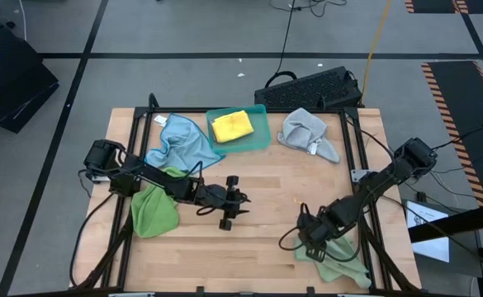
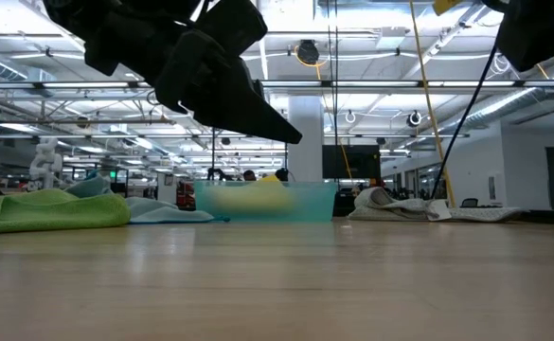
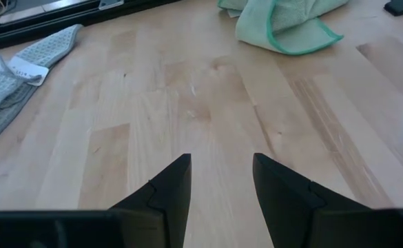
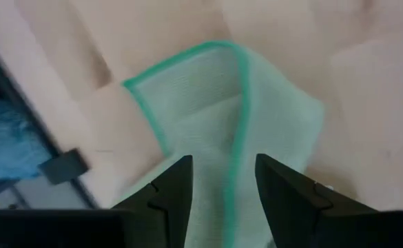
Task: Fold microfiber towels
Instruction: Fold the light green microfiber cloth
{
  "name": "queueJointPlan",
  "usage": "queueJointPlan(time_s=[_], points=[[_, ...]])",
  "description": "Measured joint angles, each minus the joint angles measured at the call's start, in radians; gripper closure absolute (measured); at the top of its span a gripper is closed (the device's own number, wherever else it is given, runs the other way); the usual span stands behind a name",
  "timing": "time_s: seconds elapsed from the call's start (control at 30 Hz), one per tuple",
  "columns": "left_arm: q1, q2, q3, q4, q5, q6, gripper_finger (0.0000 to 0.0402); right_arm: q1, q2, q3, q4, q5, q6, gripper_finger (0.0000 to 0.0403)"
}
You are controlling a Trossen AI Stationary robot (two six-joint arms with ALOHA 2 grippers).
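A: Microfiber towels lie scattered on the wooden table [image 1: 258,223]: a pale green towel [image 1: 333,266] at the lower right of the overhead frame, a bright green towel [image 1: 153,210] at lower left, a light blue towel [image 1: 179,142] above it, a grey towel [image 1: 307,132] at upper right.

B: And the yellow towel [image 1: 232,125]?

A: Folded inside the teal tray [image 1: 262,136], upper centre.

B: Where do the arms stand?

A: The right gripper [image 1: 311,241] hangs directly over the pale green towel; its wrist camera shows both fingers [image 4: 170,189] spread apart with the cloth's green hem running between them, nothing pinched.

B: The left one?

A: The left gripper [image 1: 231,202] hovers at mid-table over bare wood, fingers [image 3: 170,196] parted and empty, just beside the bright green towel.
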State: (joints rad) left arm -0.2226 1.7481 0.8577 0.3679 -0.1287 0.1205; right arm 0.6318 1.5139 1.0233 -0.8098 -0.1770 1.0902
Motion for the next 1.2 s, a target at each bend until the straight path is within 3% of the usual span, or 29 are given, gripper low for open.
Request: queueJointPlan(time_s=[0.47, 0.57, 0.7, 0.9, 1.2], points=[[0.000, 0.000, 0.000, -0.001, 0.001, 0.002, 0.0243, 0.079, 0.000, -0.042, 0.007, 0.025, -0.026, 0.0252], [0.000, 0.000, 0.000, -0.001, 0.001, 0.001, 0.0243, 0.092, 0.001, -0.070, 0.037, 0.070, -0.012, 0.0256], [0.000, 0.000, 0.000, -0.001, 0.001, -0.008, 0.0243, 0.098, 0.001, -0.079, 0.012, 0.125, 0.004, 0.0293], [0.000, 0.000, 0.000, -0.002, 0.001, -0.010, 0.0243, 0.097, 0.001, -0.079, 0.012, 0.127, -0.032, 0.0393], [0.000, 0.000, 0.000, -0.002, 0.001, -0.005, 0.0243, 0.019, 0.001, -0.078, 0.115, 0.235, -0.098, 0.0399]])
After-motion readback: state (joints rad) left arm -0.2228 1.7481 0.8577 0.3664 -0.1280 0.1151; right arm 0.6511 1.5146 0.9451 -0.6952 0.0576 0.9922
